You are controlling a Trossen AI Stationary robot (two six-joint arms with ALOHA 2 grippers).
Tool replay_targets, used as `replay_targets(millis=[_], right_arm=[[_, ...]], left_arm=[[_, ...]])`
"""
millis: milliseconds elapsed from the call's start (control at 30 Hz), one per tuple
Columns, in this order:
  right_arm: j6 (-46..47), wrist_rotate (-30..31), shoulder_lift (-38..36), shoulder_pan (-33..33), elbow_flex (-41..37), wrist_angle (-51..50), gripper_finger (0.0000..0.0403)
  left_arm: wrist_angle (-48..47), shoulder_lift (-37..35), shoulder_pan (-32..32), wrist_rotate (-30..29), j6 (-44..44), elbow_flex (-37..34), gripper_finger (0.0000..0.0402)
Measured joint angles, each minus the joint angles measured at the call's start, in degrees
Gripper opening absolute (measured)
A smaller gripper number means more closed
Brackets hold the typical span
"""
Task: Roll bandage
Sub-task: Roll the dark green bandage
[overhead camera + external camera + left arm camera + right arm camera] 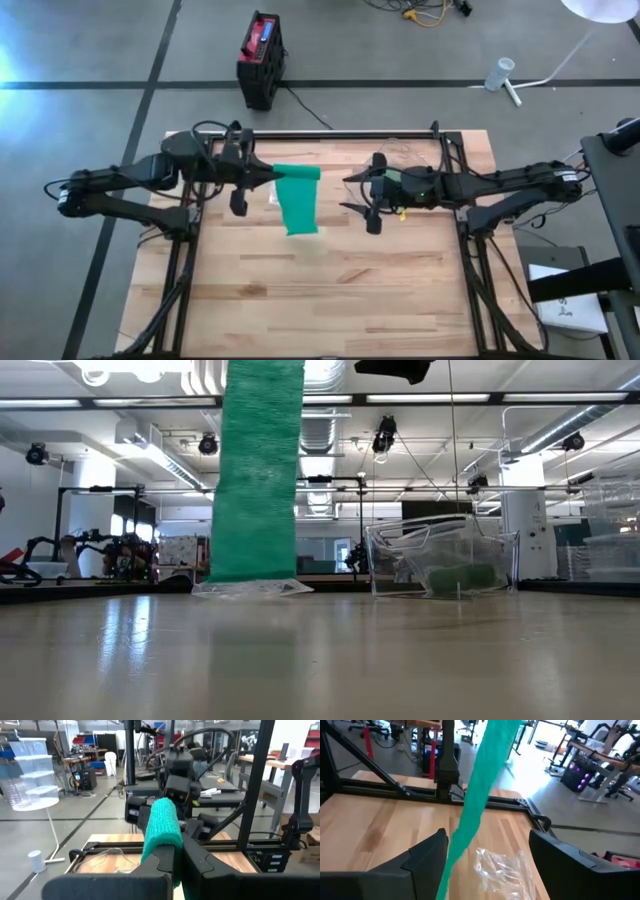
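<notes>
A green bandage (298, 200) is partly rolled: its rolled end (300, 172) is up in my left gripper (272, 177), and the loose strip hangs down in the low view (255, 480). Its lower end (250, 572) hangs just above the table by a clear plastic wrapper (250, 589). My left gripper is shut on the roll, as the left wrist view (177, 847) shows. My right gripper (347, 193) is open and empty, just right of the hanging strip. In the right wrist view its gripper (487, 834) has one finger on each side of the strip (480, 795), which hangs ahead of them. My left gripper pinches the bandage's rolled end (161, 827) between its two fingers. The fingers come level from the table's left and lie along the roll, which sticks out past the fingertips. The roll is lifted clear, and the loose strip hangs slack below it, short of the table.
A clear plastic container (440, 565) with something green inside stands on the table toward the far right. The crumpled wrapper (500, 865) lies under the strip. Black frame rails (340, 134) border the table. A red and black box (262, 55) stands on the floor beyond the far edge.
</notes>
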Motion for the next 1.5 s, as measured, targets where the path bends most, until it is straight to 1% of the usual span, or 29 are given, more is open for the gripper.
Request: replay_targets(millis=[133, 267, 433, 667, 733, 800, 867, 967, 1067, 1167, 1233, 1300, 1333, 1500], right_arm=[[0.04, -0.02, 1.17, -0.04, -1.56, 4.80, 0.0275], [-0.47, -2.44, 3.13, -0.04, -1.63, 8.78, 0.0282], [-1.46, -2.34, 5.37, -0.18, 0.73, 10.20, 0.0281], [-2.17, -2.28, 11.64, -1.07, 5.22, 17.45, 0.0267], [-2.22, -1.25, 13.94, -1.43, 7.49, 17.12, 0.0261], [-2.07, 2.37, 15.81, -1.60, 9.50, 16.41, 0.0253], [-2.63, 3.89, 16.94, -1.70, 11.24, 15.06, 0.0243], [-3.36, 3.70, 17.93, -1.61, 12.93, 15.17, 0.0220], [-3.38, 3.12, 18.94, -1.56, 13.65, 15.06, 0.0181], [-2.95, 3.08, 19.13, -1.59, 13.73, 14.77, 0.0123], [-2.95, 3.08, 19.08, -1.59, 13.91, 15.08, 0.0074], [-3.06, 3.08, 18.46, -1.59, 13.88, 12.65, 0.0026], [-3.12, 3.08, 18.19, -1.58, 13.83, 11.35, 0.0014], [-2.57, 3.71, 15.99, -1.59, 13.74, 5.39, 0.0008]], left_arm=[[1.56, -0.82, 0.00, 0.00, -0.87, -1.33, 0.0000], [2.78, -0.81, 0.00, 0.02, -2.94, -2.95, 0.0000], [4.42, -1.26, 0.00, 0.06, -3.56, -3.43, 0.0000], [5.93, 0.13, 0.00, 1.15, -3.82, -4.22, 0.0000], [7.48, 0.67, 0.00, 2.48, -4.50, -4.20, 0.0000], [8.35, 0.92, 0.00, 4.08, -5.28, -4.20, 0.0000], [8.74, 0.99, -0.02, 5.11, -5.73, -4.17, 0.0000], [8.71, 0.97, -0.02, 5.11, -5.75, -4.17, 0.0000], [8.74, 0.86, -0.02, 5.10, -5.75, -4.17, 0.0000], [10.02, 0.99, -0.02, 5.11, -5.69, -4.48, 0.0000], [10.62, 0.99, -0.02, 5.11, -5.82, -5.25, 0.0000], [11.40, 0.83, -0.02, 5.11, -6.13, -6.24, 0.0000], [11.87, 0.53, -0.02, 5.11, -6.16, -6.76, 0.0000], [16.21, -1.44, -0.02, 5.14, -6.56, -9.14, 0.0000]])
